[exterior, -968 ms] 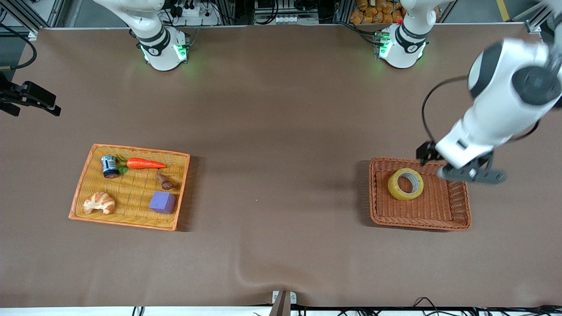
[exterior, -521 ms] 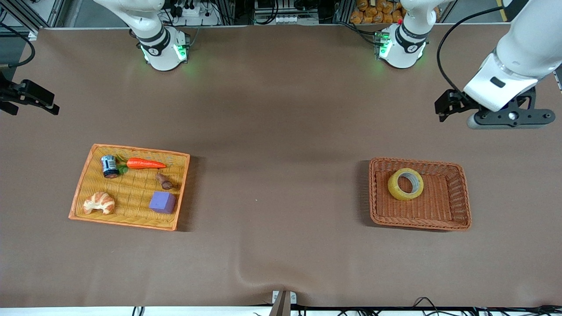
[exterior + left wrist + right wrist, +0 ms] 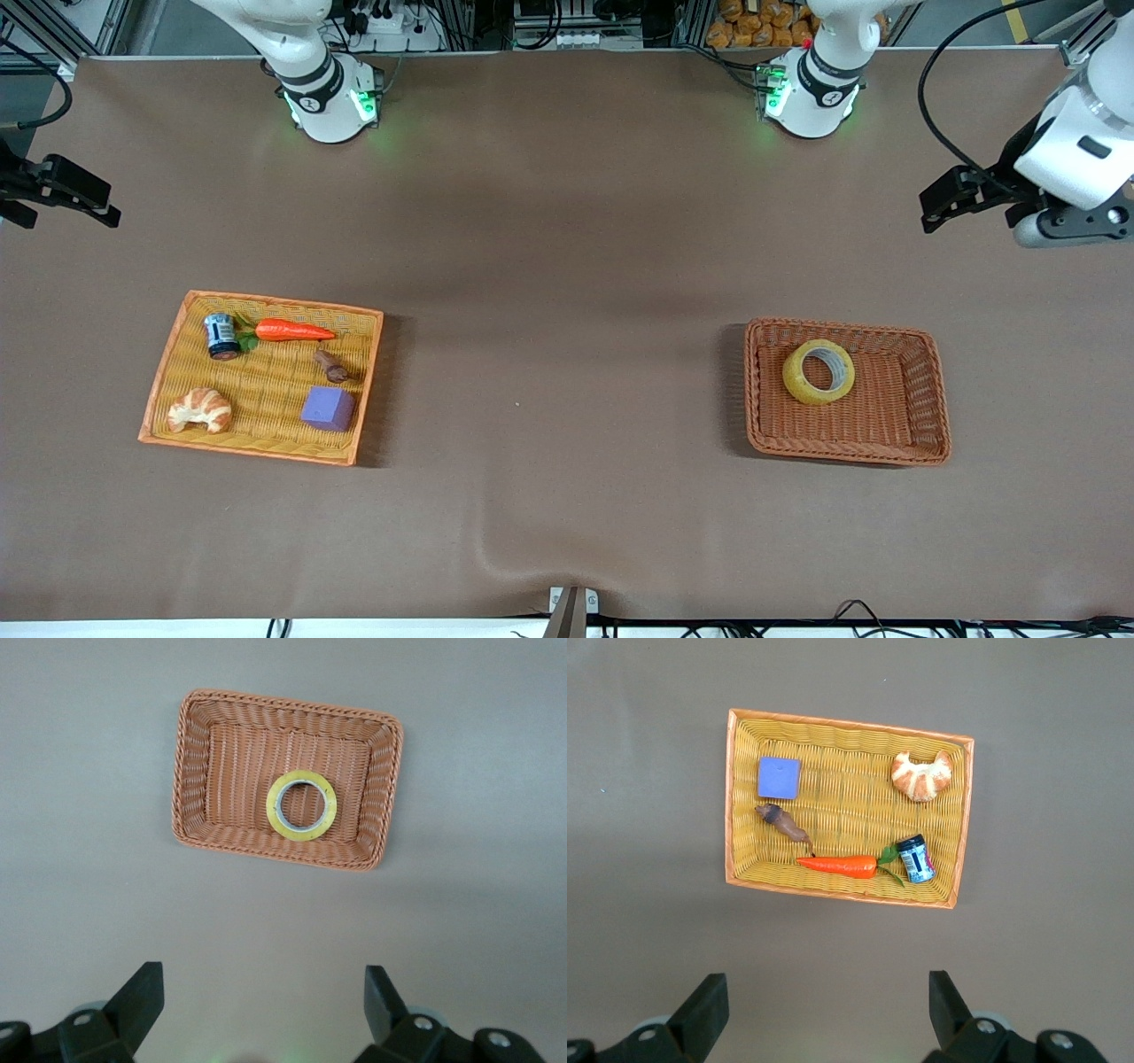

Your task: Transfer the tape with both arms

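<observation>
The tape (image 3: 797, 383) is a yellowish ring with a grey-white core. It lies flat in a brown wicker basket (image 3: 930, 443) toward the left arm's end of the table. My left gripper (image 3: 1076, 229) hangs high over bare table at that end, well apart from the basket. In the left wrist view its fingers (image 3: 142, 1001) stand wide open around nothing, with the tape (image 3: 302, 835) and basket (image 3: 190, 771) far below. My right gripper (image 3: 828, 1001) is open and empty, high over the table beside the yellow tray (image 3: 733, 797); in the front view only a black part of its hand (image 3: 62, 190) shows at the edge.
The yellow wicker tray (image 3: 266, 447) toward the right arm's end holds a carrot (image 3: 292, 330), a small can (image 3: 221, 335), a croissant (image 3: 199, 409), a purple cube (image 3: 328, 408) and a small brown object (image 3: 332, 365). Brown cloth covers the table between tray and basket.
My left gripper has risen further from an already high place and swung out toward the left arm's end of the table. The tape stays in the basket. The right arm barely moved.
</observation>
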Controlling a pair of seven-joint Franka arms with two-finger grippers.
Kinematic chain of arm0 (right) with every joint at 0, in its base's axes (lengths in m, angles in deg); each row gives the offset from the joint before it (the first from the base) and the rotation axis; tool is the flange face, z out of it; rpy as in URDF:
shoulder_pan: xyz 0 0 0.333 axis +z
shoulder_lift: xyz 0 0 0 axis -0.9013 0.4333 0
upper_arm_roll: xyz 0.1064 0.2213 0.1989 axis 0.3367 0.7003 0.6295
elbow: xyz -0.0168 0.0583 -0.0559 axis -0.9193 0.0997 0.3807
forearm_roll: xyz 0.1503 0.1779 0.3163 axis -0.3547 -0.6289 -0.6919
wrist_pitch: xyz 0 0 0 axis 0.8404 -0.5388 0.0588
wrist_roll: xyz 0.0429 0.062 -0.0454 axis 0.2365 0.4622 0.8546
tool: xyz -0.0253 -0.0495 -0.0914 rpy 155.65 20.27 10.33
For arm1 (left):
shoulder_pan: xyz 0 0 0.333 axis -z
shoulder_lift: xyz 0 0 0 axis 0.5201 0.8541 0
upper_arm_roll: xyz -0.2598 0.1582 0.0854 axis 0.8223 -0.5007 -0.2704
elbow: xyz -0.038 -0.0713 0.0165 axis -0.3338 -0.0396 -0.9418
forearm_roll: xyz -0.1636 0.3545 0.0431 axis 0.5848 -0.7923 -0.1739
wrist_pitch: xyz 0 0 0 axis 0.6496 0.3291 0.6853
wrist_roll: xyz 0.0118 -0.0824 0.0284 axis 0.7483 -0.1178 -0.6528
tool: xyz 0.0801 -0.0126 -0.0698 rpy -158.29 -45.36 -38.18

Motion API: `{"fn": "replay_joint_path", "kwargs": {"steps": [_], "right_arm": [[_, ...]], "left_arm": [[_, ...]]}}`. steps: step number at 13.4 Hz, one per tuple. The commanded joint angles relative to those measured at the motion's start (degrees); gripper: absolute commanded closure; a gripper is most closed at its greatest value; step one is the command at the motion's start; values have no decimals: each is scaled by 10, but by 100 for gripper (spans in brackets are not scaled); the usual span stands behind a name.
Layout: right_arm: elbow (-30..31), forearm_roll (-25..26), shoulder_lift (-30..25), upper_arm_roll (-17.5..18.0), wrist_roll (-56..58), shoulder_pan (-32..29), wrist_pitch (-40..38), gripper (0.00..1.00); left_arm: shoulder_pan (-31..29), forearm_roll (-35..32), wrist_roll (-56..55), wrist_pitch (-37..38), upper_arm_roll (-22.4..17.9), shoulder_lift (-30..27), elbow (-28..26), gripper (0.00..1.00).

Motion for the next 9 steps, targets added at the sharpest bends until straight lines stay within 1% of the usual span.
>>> {"fn": "replay_joint_path", "kwargs": {"steps": [1, 7, 9], "right_arm": [[17, 1, -17, 12, 9, -15, 0, 0], [18, 1, -16, 6, 5, -8, -1, 0], [18, 0, -16, -24, 0, 20, -2, 0]], "left_arm": [[102, 10, 2, 9, -99, -12, -4, 0], [99, 11, 2, 12, -104, -11, -1, 0], [99, 10, 2, 13, -104, -11, -1, 0]]}}
